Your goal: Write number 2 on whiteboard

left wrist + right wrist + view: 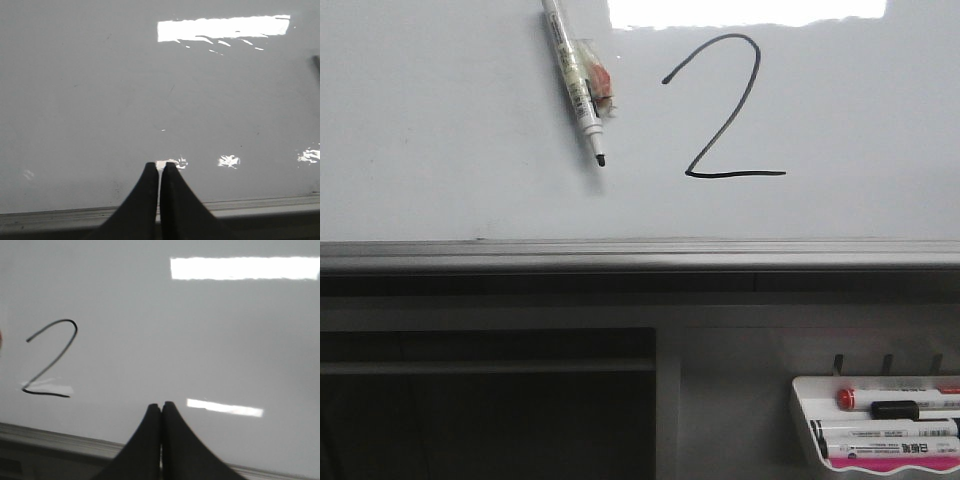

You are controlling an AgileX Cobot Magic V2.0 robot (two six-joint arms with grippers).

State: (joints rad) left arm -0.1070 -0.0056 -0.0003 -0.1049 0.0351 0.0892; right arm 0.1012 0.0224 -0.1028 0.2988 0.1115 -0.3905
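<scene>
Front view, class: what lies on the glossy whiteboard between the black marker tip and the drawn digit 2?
Nothing: the front view shows bare whiteboard between the marker tip and the number 2.

The front view looks straight ahead at the whiteboard (440, 120), near enough that the board fills its upper half, with the grey strip along the board's lower edge crossing mid-picture and a marker tray (805, 425) low at the right corner. The left wrist view looks past the left gripper (160, 165) at bare board, close in, with the strip below. The right wrist view looks past the right gripper (161, 405) likewise. It shares the number 2 (725, 110) with the front view.
</scene>
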